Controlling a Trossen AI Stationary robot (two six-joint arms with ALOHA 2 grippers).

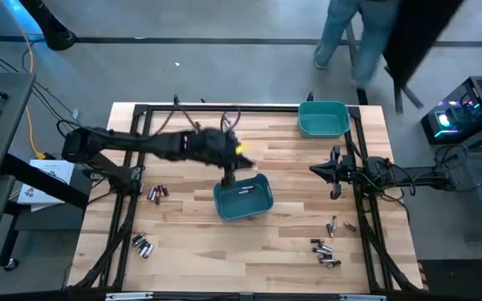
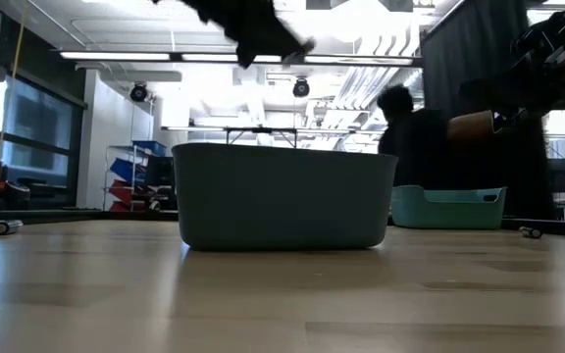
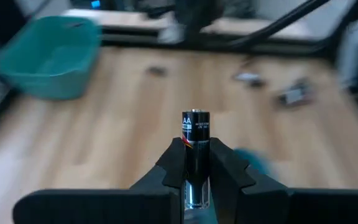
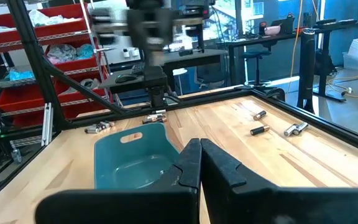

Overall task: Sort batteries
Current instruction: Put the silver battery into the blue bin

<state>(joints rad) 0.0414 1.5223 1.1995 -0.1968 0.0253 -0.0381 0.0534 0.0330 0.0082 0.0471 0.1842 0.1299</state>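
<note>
A: Over the near bin [image 1: 243, 199], the left gripper [image 3: 196, 163] was clamped on one battery [image 3: 196, 134], held upright by its lower half.

B: How would it handle?

A: Light, rigid and smooth, I'd judge; it could slip or roll, so a mid-body pinch suited it. Dark casing, "AA" on the label, a red band, silvery cap.

B: And to the right?

A: The right gripper [image 4: 199, 163] waited shut and empty near the loose cells [image 1: 325, 251] on the table.
</note>
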